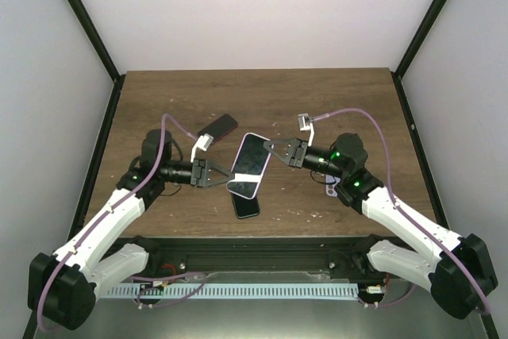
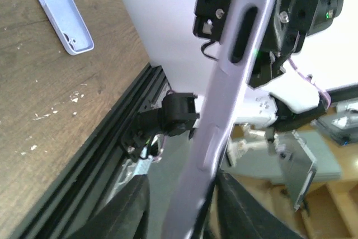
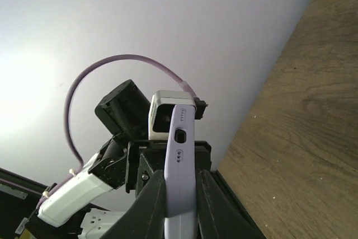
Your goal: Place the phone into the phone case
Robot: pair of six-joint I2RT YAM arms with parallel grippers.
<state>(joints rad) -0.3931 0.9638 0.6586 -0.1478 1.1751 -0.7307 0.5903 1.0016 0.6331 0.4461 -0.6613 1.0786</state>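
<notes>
- Ref = spare case (image 2: 59, 12): flat on table (image 1: 341, 101), empty, cam cutout showing.
- Lavender case (image 3: 180, 160) is in the air left of + a bit beyond ref. It's tilted and spans the gap betw the 2 arms.
- Its glossy top face looks like the phone (image 1: 252, 160) already sitting inside. That's my read only, can't check the corners.
- R gripper (image 1: 278, 148), up-left of ref: narrow, clamped across the lavender case at the port-cutout end. Prob the anchor so the other arm can work.
- L gripper (image 1: 216, 174), left of ref: jaws partway apart, straddling the opposite end, gap on one side. Can't tell if pads bite; likely set to regrip or press.
- Case is prob held off the table so both faces stay reachable for squeezing.
- Dark slab (image 1: 218, 127), beyond-left of ref: phone or case, can't tell.
</notes>
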